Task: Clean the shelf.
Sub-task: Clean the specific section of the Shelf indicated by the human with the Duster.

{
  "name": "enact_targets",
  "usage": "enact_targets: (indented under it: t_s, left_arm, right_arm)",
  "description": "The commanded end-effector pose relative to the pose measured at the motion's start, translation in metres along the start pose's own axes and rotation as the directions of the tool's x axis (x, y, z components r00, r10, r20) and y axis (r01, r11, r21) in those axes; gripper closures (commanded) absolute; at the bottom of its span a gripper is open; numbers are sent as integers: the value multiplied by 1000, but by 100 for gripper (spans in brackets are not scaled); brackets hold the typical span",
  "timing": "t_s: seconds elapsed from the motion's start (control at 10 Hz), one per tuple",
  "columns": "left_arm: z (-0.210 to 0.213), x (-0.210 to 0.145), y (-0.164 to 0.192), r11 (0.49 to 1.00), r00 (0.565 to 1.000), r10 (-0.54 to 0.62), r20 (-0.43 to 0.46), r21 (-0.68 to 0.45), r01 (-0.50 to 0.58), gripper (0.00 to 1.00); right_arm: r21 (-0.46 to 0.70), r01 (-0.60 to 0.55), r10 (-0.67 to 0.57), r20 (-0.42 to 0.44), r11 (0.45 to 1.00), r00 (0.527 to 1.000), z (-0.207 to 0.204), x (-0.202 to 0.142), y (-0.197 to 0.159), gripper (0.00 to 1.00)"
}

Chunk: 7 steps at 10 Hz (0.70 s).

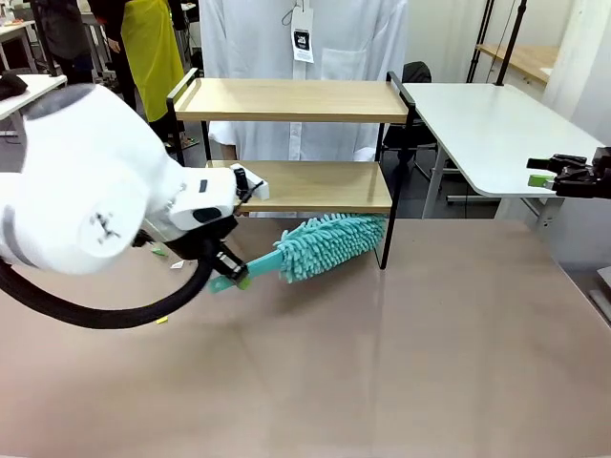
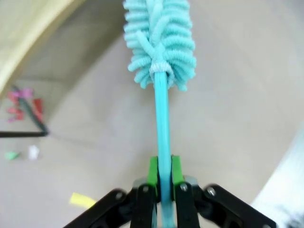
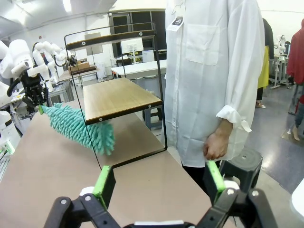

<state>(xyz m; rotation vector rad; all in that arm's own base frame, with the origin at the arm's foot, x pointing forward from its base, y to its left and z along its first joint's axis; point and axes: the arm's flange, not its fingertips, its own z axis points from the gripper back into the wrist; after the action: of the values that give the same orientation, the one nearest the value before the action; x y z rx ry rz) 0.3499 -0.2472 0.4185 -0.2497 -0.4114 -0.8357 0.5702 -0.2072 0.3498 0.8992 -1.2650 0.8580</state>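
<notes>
The shelf [image 1: 296, 99] stands at the table's far side, two wooden boards in a black frame; it also shows in the right wrist view [image 3: 116, 97]. A teal fluffy duster [image 1: 329, 245] is held up slanted just below the lower board's front edge, its head near the right leg. My left gripper [image 1: 227, 270] is shut on the duster's handle [image 2: 163, 123], the green pads [image 2: 153, 172] pinching it. The duster head [image 3: 80, 126] pokes under the lower board. My right gripper [image 1: 540, 178] hovers at the far right, open and empty, its pads [image 3: 103, 179] spread wide.
A person in a white coat [image 1: 305, 57] stands behind the shelf, one hand [image 3: 214, 145] hanging down. A white side table [image 1: 487, 124] sits at the right. Small coloured scraps [image 2: 21, 104] lie on the brown tabletop [image 1: 382, 363] near the shelf's left leg.
</notes>
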Motion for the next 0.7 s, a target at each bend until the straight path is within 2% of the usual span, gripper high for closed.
enact_targets:
  t_s: [0.0,0.1,0.2,0.3,0.5,0.6]
  left_arm:
    - [37,-69,9,998,998,-26,-50,-57,23,87]
    - [56,-74,11,996,996,-47,-70,-84,41,87]
    - [79,-80,10,998,990,-54,-134,-26,51,87]
    - [113,-87,7,994,979,-105,-176,-37,100,87]
    - [173,-97,3,989,945,-147,-293,-57,136,87]
    - [200,-102,5,983,913,-181,-365,-72,167,87]
  right_arm:
    - [1,-4,4,-1,1000,1000,-2,2,1,0]
    - [1,-4,4,-1,1000,1000,-2,2,1,0]
    - [1,-4,4,-1,1000,1000,-2,2,1,0]
    - [1,-4,4,-1,1000,1000,-2,2,1,0]
    - [1,-4,4,-1,1000,1000,-2,2,1,0]
    - [1,-4,4,-1,1000,1000,-2,2,1,0]
